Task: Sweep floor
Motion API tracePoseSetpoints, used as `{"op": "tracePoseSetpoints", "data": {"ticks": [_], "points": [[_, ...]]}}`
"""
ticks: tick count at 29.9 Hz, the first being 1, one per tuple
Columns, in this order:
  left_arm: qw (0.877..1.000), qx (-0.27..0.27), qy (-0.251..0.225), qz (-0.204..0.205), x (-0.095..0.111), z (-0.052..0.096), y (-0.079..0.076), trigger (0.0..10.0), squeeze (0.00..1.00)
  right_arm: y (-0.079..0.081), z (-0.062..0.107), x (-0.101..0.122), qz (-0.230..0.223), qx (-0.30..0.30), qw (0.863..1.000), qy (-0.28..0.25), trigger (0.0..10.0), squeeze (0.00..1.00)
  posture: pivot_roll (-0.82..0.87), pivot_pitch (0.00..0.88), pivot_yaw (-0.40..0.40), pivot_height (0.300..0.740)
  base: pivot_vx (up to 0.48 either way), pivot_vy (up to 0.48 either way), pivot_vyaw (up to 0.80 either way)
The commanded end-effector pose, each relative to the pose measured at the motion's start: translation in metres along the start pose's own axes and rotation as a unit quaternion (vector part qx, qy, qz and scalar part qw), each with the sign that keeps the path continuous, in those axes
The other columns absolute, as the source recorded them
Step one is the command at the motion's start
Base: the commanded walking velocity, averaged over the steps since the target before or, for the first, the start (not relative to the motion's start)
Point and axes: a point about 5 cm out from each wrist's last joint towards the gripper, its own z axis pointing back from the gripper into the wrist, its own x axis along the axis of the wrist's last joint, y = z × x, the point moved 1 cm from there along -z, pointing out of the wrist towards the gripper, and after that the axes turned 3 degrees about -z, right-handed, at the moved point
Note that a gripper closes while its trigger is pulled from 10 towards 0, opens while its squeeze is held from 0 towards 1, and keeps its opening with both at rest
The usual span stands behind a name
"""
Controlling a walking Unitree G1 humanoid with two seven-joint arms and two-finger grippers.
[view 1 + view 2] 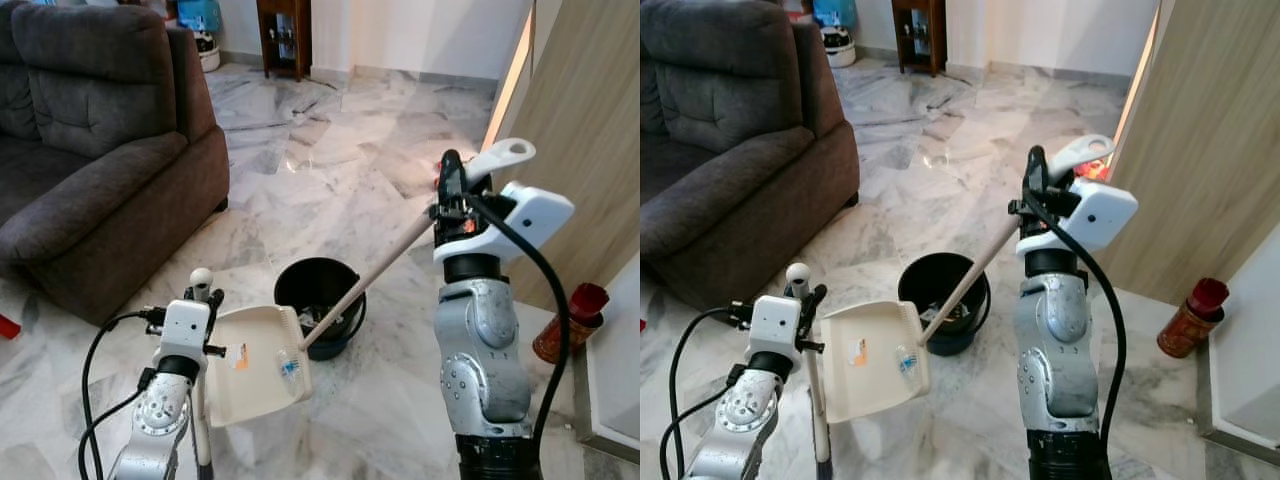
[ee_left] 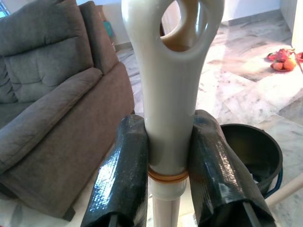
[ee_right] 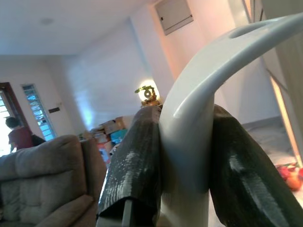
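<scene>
- Left pincer (image 2: 163, 179) is clamped on the broom handle (image 2: 165, 94); the dustpan (image 1: 258, 365) sits tilted beside the black bucket (image 1: 318, 300).
- Right pincer (image 3: 189, 161) grips the dustpan handle (image 1: 375, 268), which slants down over the bucket.

Dark grey sofa (image 1: 90, 150) sits over on the left of the marble floor (image 1: 330, 160) — wooden shelf unit (image 1: 283, 38) stands against the far wall beyond it. A red-capped jar (image 1: 568, 322) sits by the light wood panel (image 1: 590, 130) on the right. Small red and orange bits (image 2: 283, 57) lie on the tiles — a person (image 3: 19, 135) stands behind the sofa by a window.
</scene>
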Motion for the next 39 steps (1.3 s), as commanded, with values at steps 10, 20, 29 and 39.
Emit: {"op": "tracePoseSetpoints", "data": {"ticks": [10,20,29,39], "points": [[0.999,0.001,-0.026,-0.021,0.009,-0.0033,0.0036,10.0,0.0,0.0142,-0.0094,0.0207,-0.011,0.012,0.997,-0.073,10.0,0.0,0.11,0.0,0.066,0.74,0.0,0.0,0.0],[0.999,0.002,-0.027,-0.025,0.0094,-0.0031,0.0039,10.0,0.0,0.0156,-0.0085,0.0196,-0.012,0.015,0.997,-0.074,10.0,0.0,0.11,0.0,0.065,0.74,0.0,0.0,0.0],[0.999,0.001,-0.027,-0.025,0.0089,-0.0025,0.0026,10.0,0.0,0.0131,-0.0081,0.0182,-0.007,0.016,0.997,-0.072,10.0,0.0,0.11,0.0,0.06,0.74,0.0,0.0,0.0],[0.999,-0.002,-0.026,-0.025,0.0078,-0.0019,0.001,10.0,0.0,0.0089,-0.0069,0.0162,0.002,0.016,0.998,-0.064,10.0,0.0,0.11,0.0,0.058,0.74,0.121,0.0,0.0]]}}
